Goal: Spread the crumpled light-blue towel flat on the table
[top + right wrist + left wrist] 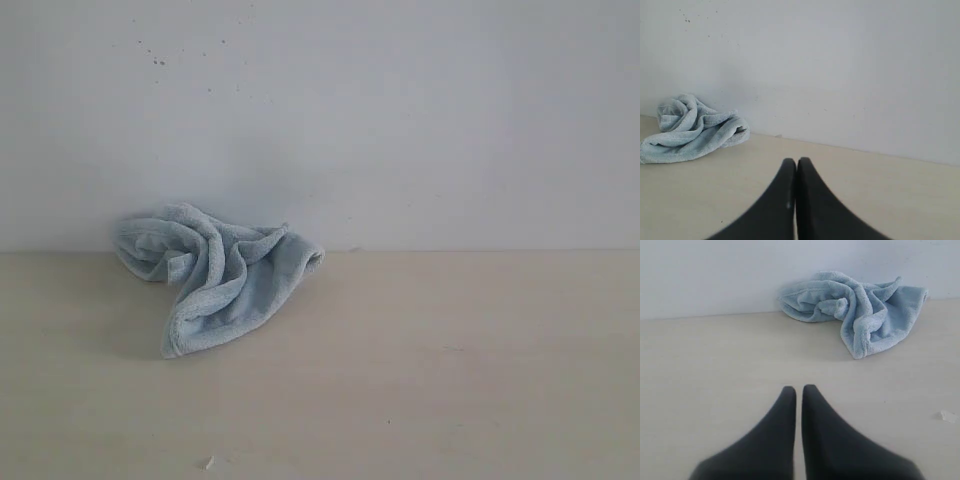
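The light-blue towel (215, 275) lies crumpled in a heap at the back left of the beige table (420, 370), against the wall. The left wrist view shows the towel (860, 310) well ahead of my left gripper (799, 388), whose black fingers are shut with nothing between them. In the right wrist view the towel (692, 130) sits far off to one side, and my right gripper (793, 161) is shut and empty over bare table. Neither gripper appears in the exterior view. The towel's label is hidden.
A plain white wall (400, 120) rises right behind the table's far edge. A small white scrap (208, 463) lies on the table near the front, and the scrap (947, 415) also shows in the left wrist view.
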